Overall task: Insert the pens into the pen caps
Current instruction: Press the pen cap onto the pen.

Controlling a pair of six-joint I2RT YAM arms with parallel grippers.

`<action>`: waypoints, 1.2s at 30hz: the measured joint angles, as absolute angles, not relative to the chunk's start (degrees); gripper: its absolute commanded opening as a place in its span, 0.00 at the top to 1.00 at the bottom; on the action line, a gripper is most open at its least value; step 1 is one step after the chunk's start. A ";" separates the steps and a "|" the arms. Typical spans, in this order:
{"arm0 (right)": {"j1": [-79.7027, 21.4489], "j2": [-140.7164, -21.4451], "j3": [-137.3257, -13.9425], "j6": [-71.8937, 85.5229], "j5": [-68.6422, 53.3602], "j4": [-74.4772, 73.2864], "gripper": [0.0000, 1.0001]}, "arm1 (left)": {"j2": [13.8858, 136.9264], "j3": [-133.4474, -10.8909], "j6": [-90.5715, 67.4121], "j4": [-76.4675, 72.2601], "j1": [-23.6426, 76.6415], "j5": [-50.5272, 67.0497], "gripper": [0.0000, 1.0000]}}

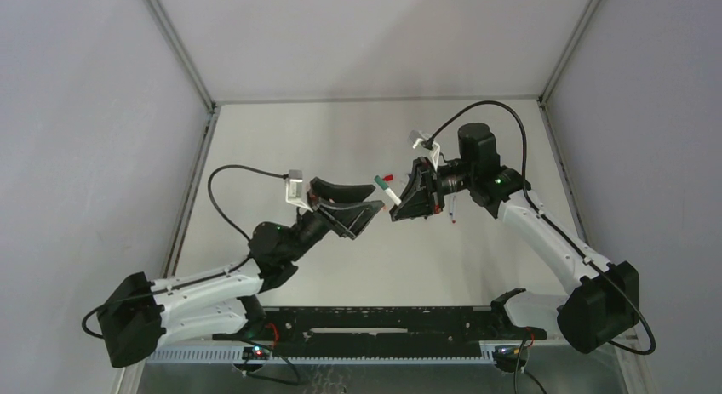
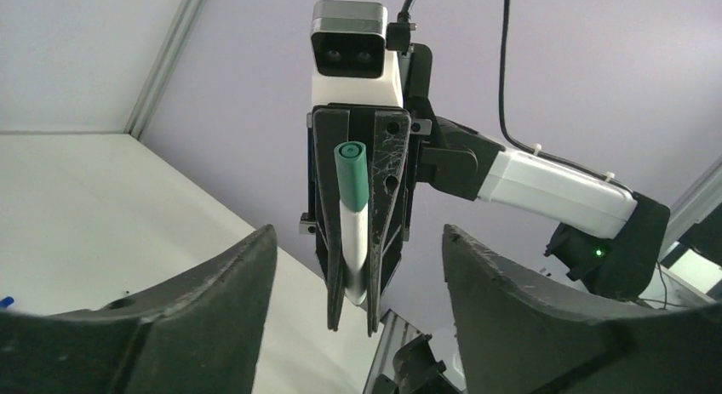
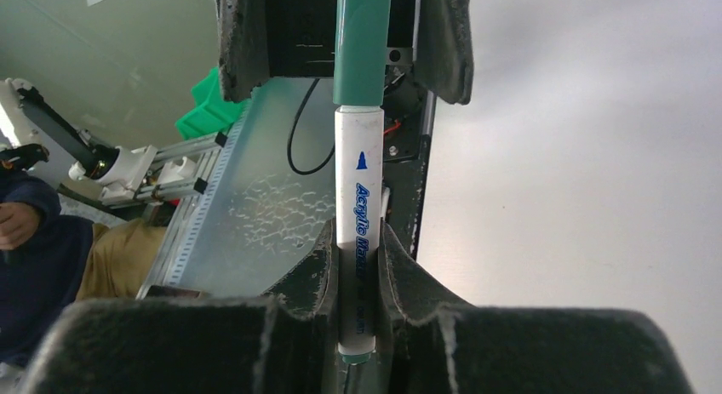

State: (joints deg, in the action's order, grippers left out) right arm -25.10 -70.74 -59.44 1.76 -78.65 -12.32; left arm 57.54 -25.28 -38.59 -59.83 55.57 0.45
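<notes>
My right gripper point(image 3: 358, 249) is shut on the white barrel of a pen point(image 3: 360, 207) and holds it above the table. A green cap point(image 3: 362, 45) sits on the pen's far end. The left gripper point(image 2: 359, 236) faces it with its jaws open, one finger on each side of the capped end and neither touching it. In the top view the pen point(image 1: 389, 194) bridges the gap between the left gripper point(image 1: 377, 197) and the right gripper point(image 1: 398, 204). From the left wrist I see the green cap point(image 2: 350, 177) pointing toward me between the right gripper's fingers point(image 2: 334, 241).
A small red piece point(image 1: 386, 176) lies on the table behind the pen. More thin pens point(image 1: 453, 211) lie beneath the right wrist. Grey enclosure walls ring the table. A slotted metal rail point(image 3: 196, 198) and a green bin point(image 3: 209, 113) lie beyond the near edge.
</notes>
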 measured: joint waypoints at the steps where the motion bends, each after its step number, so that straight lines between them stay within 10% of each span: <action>1: -25.10 -70.74 -59.44 1.76 -78.98 -12.32 1.00 | 57.17 -24.77 -38.61 -60.16 55.11 0.89 0.14; 11: -25.26 -70.76 -59.44 1.78 -80.60 -12.38 1.00 | 50.19 -22.37 -41.17 -62.76 47.94 4.97 0.01; 36: -27.18 -71.59 -59.44 4.01 -79.50 -10.83 1.00 | 59.86 -33.45 -43.18 -57.36 47.83 9.28 0.49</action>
